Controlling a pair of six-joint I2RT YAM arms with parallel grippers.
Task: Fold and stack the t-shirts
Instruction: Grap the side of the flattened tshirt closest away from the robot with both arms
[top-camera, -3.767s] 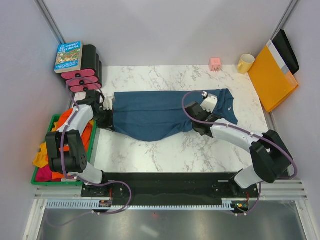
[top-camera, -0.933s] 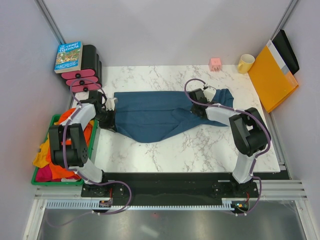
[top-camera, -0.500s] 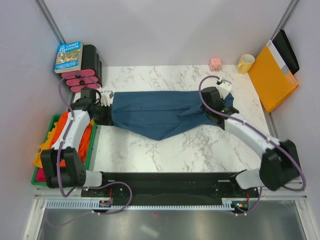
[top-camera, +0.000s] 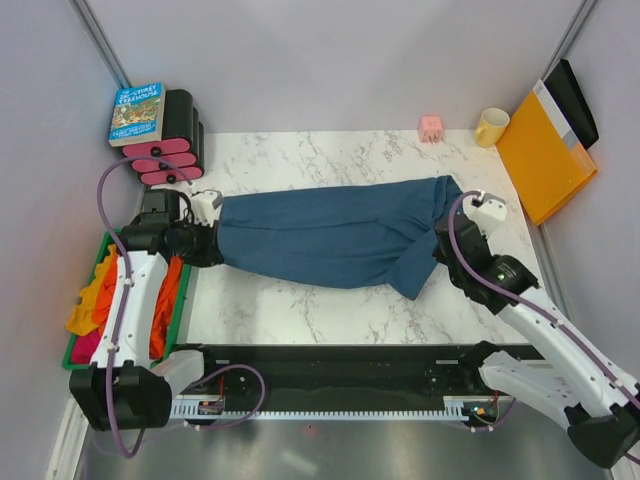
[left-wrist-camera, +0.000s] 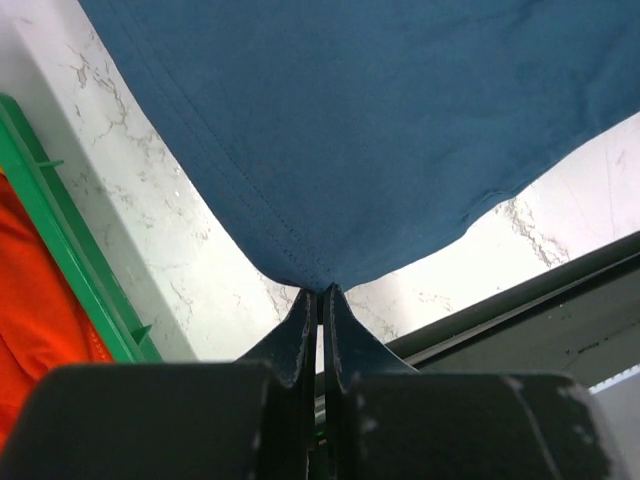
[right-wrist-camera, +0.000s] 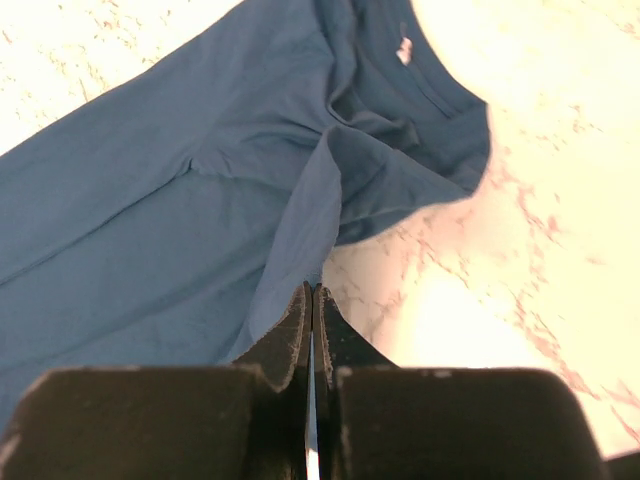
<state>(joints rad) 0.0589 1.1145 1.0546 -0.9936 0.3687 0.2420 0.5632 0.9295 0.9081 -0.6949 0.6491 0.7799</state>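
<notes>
The large dark teal-blue t-shirt (top-camera: 330, 235) lies stretched left to right across the marble table. My left gripper (top-camera: 212, 244) is shut on its left edge; in the left wrist view the fingertips (left-wrist-camera: 322, 292) pinch the hem of the shirt (left-wrist-camera: 380, 120). My right gripper (top-camera: 446, 242) is shut on a fold near the collar end; in the right wrist view the tips (right-wrist-camera: 312, 288) pinch a ridge of cloth (right-wrist-camera: 150, 230), with the collar (right-wrist-camera: 425, 85) beyond. Orange (top-camera: 165, 290), yellow (top-camera: 82, 315) and pink-red (top-camera: 88, 345) t-shirts lie bunched in the basket.
A green basket (top-camera: 105, 240) stands off the table's left edge, also in the left wrist view (left-wrist-camera: 60, 250). A book (top-camera: 137, 112) on black-and-pink rollers (top-camera: 170, 155) is at back left. A pink cube (top-camera: 431, 127), a yellow mug (top-camera: 491, 126) and the orange-yellow folder (top-camera: 545, 150) are at back right.
Both grippers, still holding the shirt, have moved up. The right gripper has also moved right, and the shirt is now lifted higher where they hold it.
</notes>
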